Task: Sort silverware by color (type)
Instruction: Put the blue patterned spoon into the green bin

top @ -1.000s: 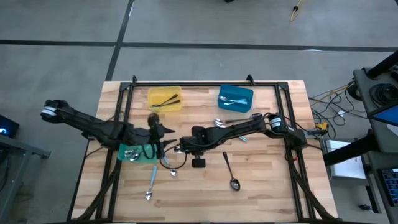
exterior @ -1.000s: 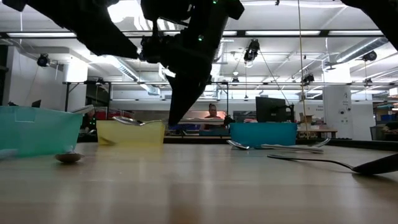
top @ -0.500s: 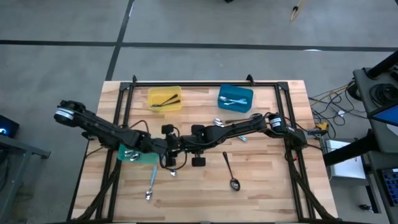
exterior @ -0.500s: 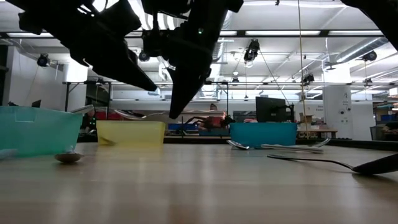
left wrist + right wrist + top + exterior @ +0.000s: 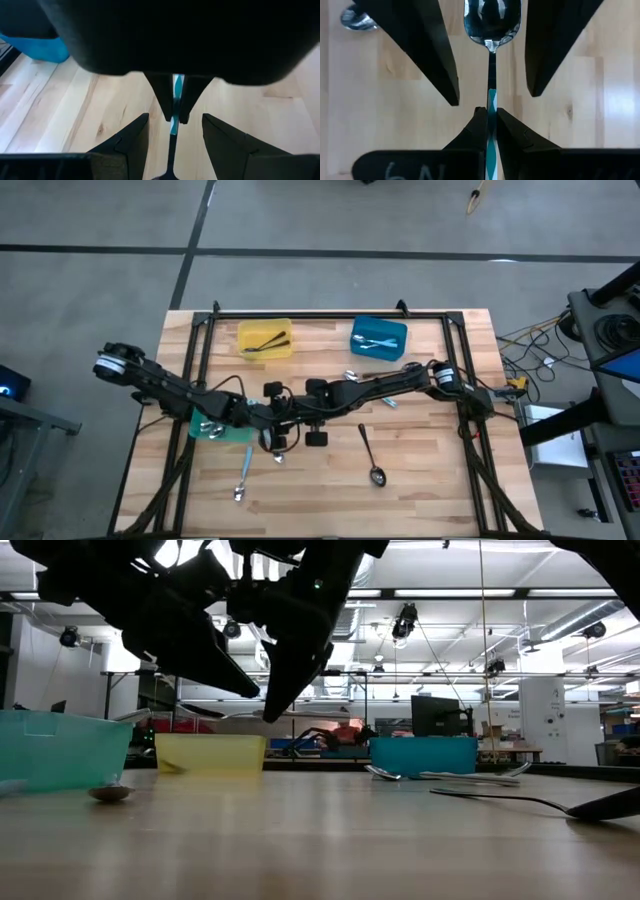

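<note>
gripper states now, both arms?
Left gripper: jaws open, either side of the spoon, holding nothing.
Right gripper: jaws shut on the light-blue-handled silver spoon.

Spoon (image 5: 492, 20): bowl tip cut by the frame edge, blue handle end hidden between the right gripper's (image 5: 491, 122) fingers (spoons visible in the yellow and blue bins in the high view).

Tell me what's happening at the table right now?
The right gripper is shut on a blue-handled spoon, held above the middle of the table. The left gripper faces it with open fingers either side of the spoon's bowl end, not yet closed: it looks like a handover. Other spoons lie in the yellow bin and blue bin; more lie loose.
</note>
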Controlling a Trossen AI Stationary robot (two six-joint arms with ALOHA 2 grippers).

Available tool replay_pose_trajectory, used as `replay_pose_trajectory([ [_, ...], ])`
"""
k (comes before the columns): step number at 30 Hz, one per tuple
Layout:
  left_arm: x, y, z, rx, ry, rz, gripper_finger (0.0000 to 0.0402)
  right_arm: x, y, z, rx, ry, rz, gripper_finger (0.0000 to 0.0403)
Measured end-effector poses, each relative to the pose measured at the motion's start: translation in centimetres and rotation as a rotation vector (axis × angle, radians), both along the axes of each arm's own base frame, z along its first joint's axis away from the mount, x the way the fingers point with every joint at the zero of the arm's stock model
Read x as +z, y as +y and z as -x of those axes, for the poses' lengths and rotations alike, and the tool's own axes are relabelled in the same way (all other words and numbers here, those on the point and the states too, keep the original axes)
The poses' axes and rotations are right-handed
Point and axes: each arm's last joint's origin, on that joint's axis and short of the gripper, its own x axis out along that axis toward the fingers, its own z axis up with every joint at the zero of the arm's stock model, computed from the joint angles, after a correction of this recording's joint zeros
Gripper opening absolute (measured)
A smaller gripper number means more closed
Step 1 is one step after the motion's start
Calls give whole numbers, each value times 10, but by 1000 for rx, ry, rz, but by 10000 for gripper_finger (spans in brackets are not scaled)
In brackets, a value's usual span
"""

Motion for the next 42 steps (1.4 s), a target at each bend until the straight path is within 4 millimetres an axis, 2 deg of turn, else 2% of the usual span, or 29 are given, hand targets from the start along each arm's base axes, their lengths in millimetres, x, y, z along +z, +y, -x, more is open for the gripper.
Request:
replay_pose_trajectory([
  [18,-13,2,-6,3,32,-24,164,2,-1,4,-3,34,32,13],
  [26,-12,2,-7,7,23,-33,164,3,0,4,-35,33,13,13],
  [31,-3,2,6,-11,62,-77,164,7,-1,12,-23,88,29,13],
  [36,22,9,27,29,56,-114,164,5,-5,19,-14,160,71,13],
  [42,53,14,47,22,-51,-99,164,24,-10,34,-34,182,121,13],
])
